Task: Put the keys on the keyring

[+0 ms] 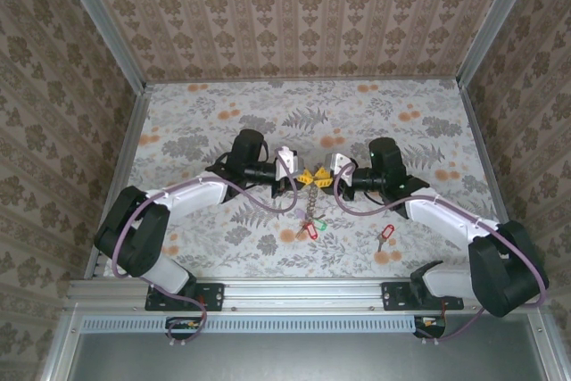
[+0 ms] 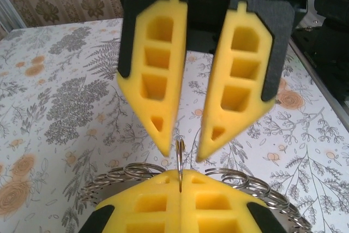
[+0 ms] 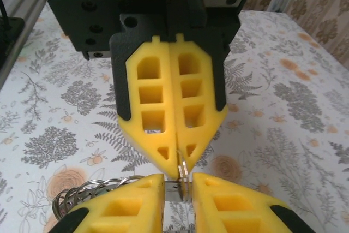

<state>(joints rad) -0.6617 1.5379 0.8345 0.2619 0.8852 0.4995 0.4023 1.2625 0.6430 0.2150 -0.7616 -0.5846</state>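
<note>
Yellow fingers, left gripper (image 2: 180, 175): pressed flat together, pinching one thin metal ring of the keyring (image 2: 180, 156) edge-on.
Right gripper (image 2: 184, 148): fingers apart. The pinched ring stands in the gap between their tips; can't tell if it touches either.
Left wrist view: shiny wire loops of the keyring fan out on both sides behind the left fingertips, overlapping like a coil.
Right wrist view: coil bunched at lower left beside the right fingers. Left fingers seen head-on, seam closed down to the tip, ring poking out below it.
Top view: grippers meet tip to tip above the middle of the table (image 1: 205, 122). The keyring hangs below them as a beaded-looking chain.
Keys at chain's lower end: green-tagged key (image 1: 318, 229) and orange-red-tagged key (image 1: 301, 235), just beside each other — too small to tell if they are threaded on.
Loose key: red-tagged key (image 1: 385, 236) flat on the table, well apart from the chain, on the right arm's side.
Finger build: wedge-shaped blocks with square cut-outs, black backing plates.
Table surface: pale cloth, grey fern print, orange flowers.
</note>
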